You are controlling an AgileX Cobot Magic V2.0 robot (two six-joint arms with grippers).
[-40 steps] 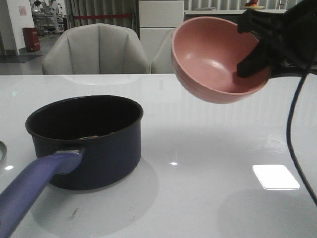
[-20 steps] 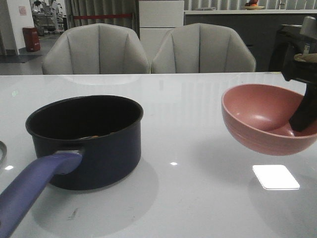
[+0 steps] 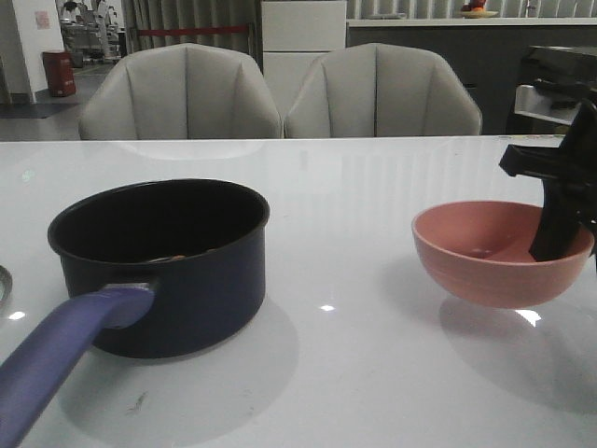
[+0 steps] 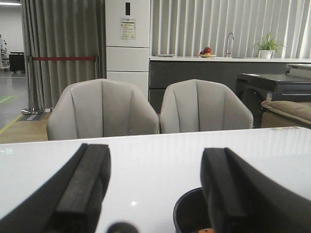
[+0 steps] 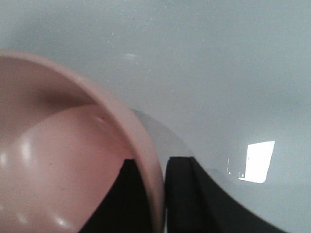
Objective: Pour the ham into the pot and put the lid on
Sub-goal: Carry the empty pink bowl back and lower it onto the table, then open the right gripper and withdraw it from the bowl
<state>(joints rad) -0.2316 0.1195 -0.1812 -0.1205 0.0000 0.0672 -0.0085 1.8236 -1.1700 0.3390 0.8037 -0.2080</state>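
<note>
Ham: a small orange-pink chunk (image 4: 206,230) shows low inside the pot in the left wrist view; little else of it can be made out.
Pot: the dark navy blue saucepan (image 3: 163,266) with black interior stands on the glossy white worktop (image 3: 354,373), its long purplish-blue handle (image 3: 61,359) pointing toward the camera.
Bowl: the round pink bowl (image 3: 499,252) sits upright, well apart from the pot.
Right pincer (image 5: 160,194): clamped on the bowl's rim, one finger inside, one outside.
Left pincer (image 4: 155,189): spread wide, holding nothing, above the worktop near the pot.
Lid: only a sliver of rim (image 3: 4,285) shows at the edge.
</note>
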